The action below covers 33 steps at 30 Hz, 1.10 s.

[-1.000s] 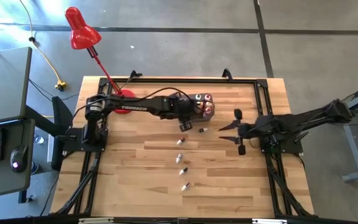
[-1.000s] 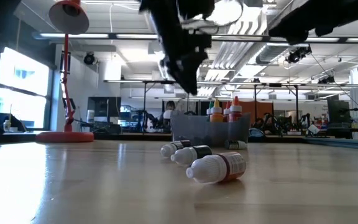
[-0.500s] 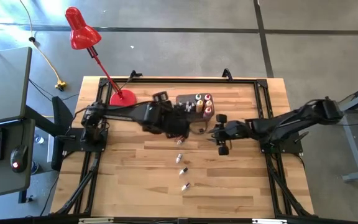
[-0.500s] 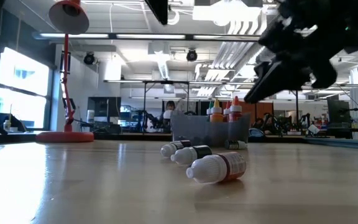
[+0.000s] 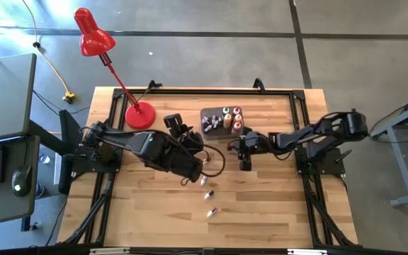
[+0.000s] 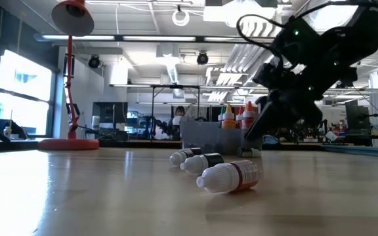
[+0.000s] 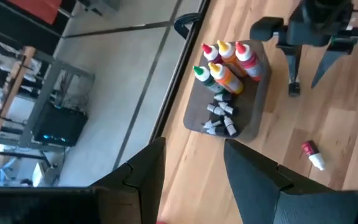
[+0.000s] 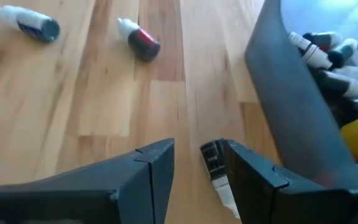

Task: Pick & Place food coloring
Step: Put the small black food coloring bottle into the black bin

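Note:
The dark grey tub [image 5: 212,113] stands near the table's far edge. Upright yellow, red and green food coloring bottles [image 7: 225,65] stand in it, with small ones lying beside them. Four loose bottles [image 5: 208,193] lie in a row on the wood. My right gripper [image 8: 194,177] is open and low beside the tub. Its fingers stand on either side of a small dark bottle [image 8: 219,177] lying on the table, without plainly touching it. My left gripper [image 7: 194,180] is open and empty, raised over the table's middle [image 5: 198,170].
A red desk lamp [image 5: 94,35] has its base [image 5: 140,113] on the far left of the table. A red-banded bottle [image 8: 140,42] and a blue-labelled one [image 8: 31,23] lie ahead of my right gripper. Bare wood spreads toward the near edge.
My left gripper has drawn back from the tub toward the near edge and the left, and has risen out of the low view. My right gripper has travelled toward the table's left and come down beside the tub, over the small dark bottle.

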Tool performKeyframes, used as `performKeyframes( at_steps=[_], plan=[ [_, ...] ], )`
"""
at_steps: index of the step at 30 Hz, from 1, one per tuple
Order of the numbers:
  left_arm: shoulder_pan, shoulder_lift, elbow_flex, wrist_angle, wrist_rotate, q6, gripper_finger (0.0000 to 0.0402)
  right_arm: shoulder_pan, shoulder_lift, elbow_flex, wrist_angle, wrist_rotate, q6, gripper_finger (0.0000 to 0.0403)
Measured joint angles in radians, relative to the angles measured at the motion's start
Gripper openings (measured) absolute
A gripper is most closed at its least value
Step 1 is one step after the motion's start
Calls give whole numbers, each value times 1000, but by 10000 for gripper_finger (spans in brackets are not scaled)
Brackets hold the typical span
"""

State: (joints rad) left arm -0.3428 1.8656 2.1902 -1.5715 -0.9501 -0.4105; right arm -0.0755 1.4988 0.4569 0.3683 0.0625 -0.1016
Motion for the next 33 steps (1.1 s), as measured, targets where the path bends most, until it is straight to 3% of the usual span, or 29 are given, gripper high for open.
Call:
performKeyframes(
  at_steps=[10, 33],
  plan=[
    [2, 0, 0, 0, 5, 20, 158, -26, 101, 2, 79, 6, -44, 133],
    [2, 1, 0, 0, 23, 39, 158, -2, 110, 2, -4, 50, -34, 133]
  ],
)
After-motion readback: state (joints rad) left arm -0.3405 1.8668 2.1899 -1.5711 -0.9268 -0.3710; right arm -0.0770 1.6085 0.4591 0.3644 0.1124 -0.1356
